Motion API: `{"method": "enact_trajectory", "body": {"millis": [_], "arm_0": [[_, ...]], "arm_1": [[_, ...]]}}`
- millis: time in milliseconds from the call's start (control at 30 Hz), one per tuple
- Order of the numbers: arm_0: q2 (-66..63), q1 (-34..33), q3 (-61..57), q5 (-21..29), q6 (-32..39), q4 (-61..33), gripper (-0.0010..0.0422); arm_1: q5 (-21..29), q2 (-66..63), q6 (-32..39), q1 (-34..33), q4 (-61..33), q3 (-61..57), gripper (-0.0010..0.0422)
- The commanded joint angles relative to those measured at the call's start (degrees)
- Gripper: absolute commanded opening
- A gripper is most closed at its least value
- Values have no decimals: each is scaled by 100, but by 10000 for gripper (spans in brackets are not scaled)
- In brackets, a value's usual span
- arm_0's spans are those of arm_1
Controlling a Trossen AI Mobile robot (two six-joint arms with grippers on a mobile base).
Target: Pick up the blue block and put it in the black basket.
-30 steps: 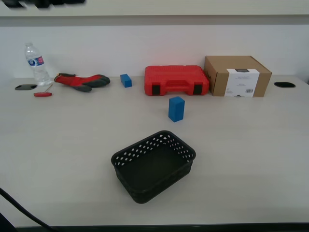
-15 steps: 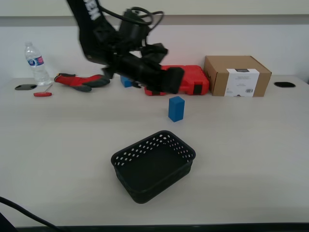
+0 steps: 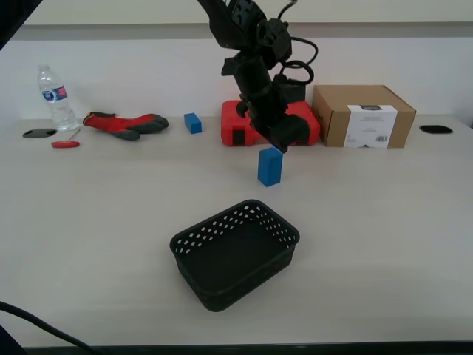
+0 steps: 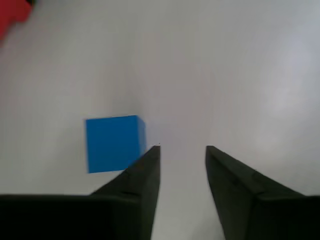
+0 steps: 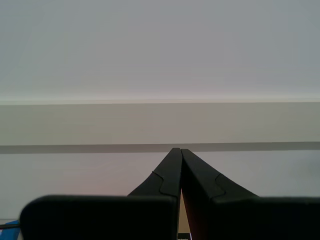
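Note:
The blue block (image 3: 270,166) stands upright on the table, behind the black basket (image 3: 186,240), which is empty. My first gripper (image 3: 285,143) hangs from above, just over the block's top and slightly to the exterior view's right of it. In the first wrist view the block (image 4: 114,144) lies beside one finger (image 4: 142,175), outside the gap, and my first gripper (image 4: 182,148) is open and empty. My second gripper (image 5: 177,151) is shut, empty, and faces a pale wall; it does not show in the exterior view.
A red tool case (image 3: 235,127) and a cardboard box (image 3: 362,117) stand at the back. A small blue cube (image 3: 193,123), red-and-grey gloves (image 3: 126,124), a water bottle (image 3: 55,96) and a red tool (image 3: 65,144) lie at the back on the exterior view's left.
The first arm came into view from the upper part of the exterior view's left, swung right and turned its gripper down over the blue block. Block and basket have not moved.

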Motion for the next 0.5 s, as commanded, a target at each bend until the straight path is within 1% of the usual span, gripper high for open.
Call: {"method": "enact_trajectory", "body": {"millis": [33,133,200,233,267,300,367,400,467,500], "arm_0": [[-2,4,7,0,0,13,0],[-2,4,7,0,2,4,0],[-2,4,7,0,0,7,0],[-2,4,7,0,0,4,0],[-2,4,7,0,0,0,0],[-2,4,7,0,0,4,0],[-2,4,7,0,0,13,0],[-2,4,7,0,0,4,0],[-2,4,7,0,0,4,0],[-2,4,7,0,0,11,0]], "arm_1": [[-354,22,186,11,76,94,221],[-715,289,227,33,229,94,325],[-1069,710,210,44,428,203,393],[-1259,957,203,46,457,358,412],[-1298,1207,197,48,415,562,398],[-1322,1471,160,55,280,850,374],[-1729,1821,-243,57,-107,1399,313],[-1637,1878,-212,59,-407,1663,272],[-1163,1851,-229,79,-667,1939,194],[-1134,1762,-243,85,-708,2035,152]]}}
